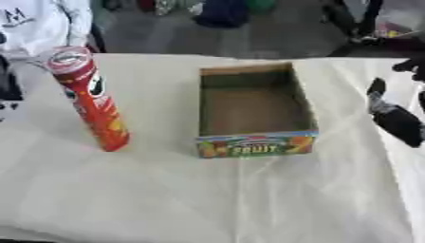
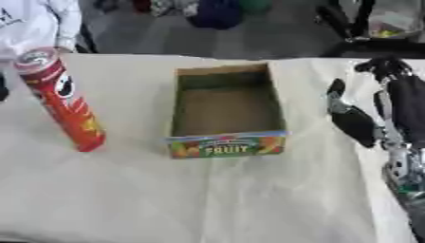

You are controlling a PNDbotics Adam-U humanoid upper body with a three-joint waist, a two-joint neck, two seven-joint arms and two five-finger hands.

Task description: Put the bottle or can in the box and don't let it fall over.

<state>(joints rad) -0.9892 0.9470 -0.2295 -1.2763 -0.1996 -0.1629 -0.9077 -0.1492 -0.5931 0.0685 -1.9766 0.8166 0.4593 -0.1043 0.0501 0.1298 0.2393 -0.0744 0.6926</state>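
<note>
White cloth (image 1: 207,199) covers the table. Right hand (image 2: 390,102) is over at the right edge, fingers (image 2: 378,64) loosely open and pointing away, thumb (image 2: 348,118) splayed, holding nothing. Left of it sits the box (image 2: 226,144), open and empty, and further left the red can (image 1: 89,97) stands upright on the cloth, well apart from the hand.

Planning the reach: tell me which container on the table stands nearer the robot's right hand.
The open cardboard box with the fruit label; the tall red can stands on its far side from the right hand.
</note>
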